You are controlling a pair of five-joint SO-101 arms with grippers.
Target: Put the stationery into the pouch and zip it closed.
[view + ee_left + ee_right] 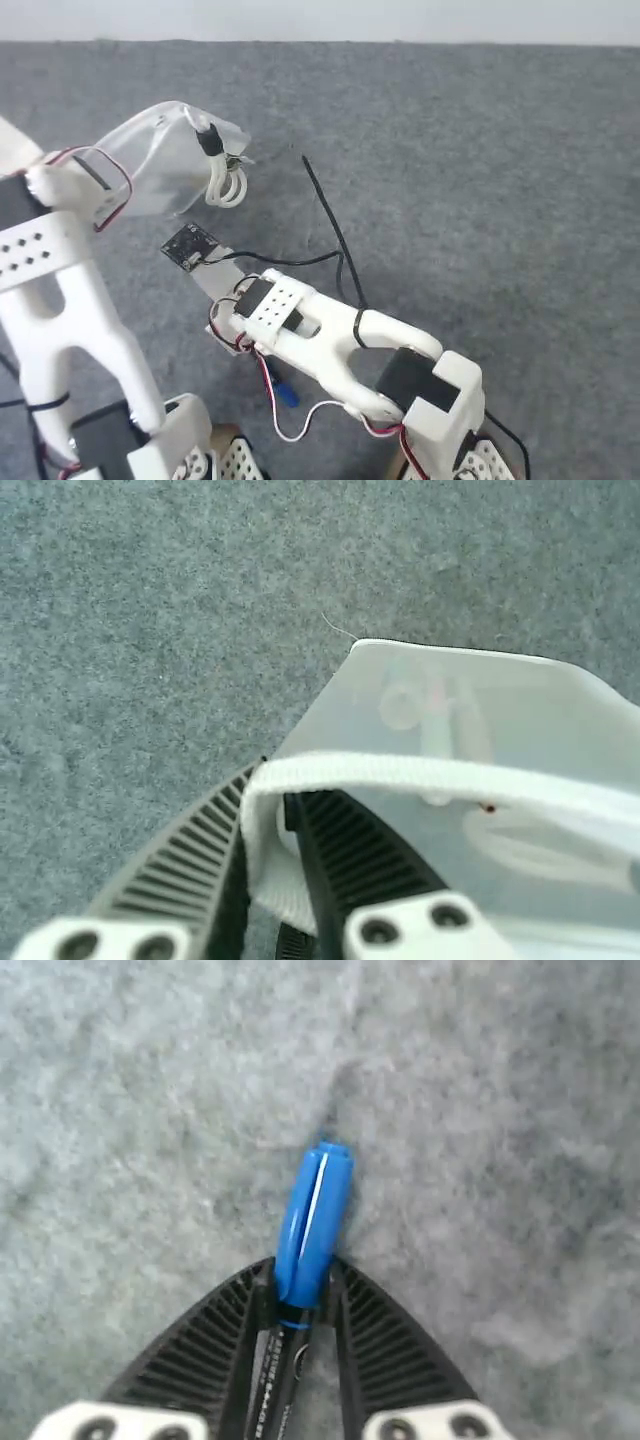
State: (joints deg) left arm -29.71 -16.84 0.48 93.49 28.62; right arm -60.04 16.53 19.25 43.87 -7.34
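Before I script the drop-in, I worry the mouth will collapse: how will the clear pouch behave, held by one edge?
Probably floppy: the pouch is thin translucent film, bulging where the left gripper pinches its zipper band. Likely light, since one pinch holds that edge up. The band looks stiffer and may keep the mouth partly open.

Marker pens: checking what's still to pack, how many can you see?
1: a blue-capped black marker pen clamped in the right gripper. More could be hidden inside the translucent white plastic pouch gripped by the left gripper.
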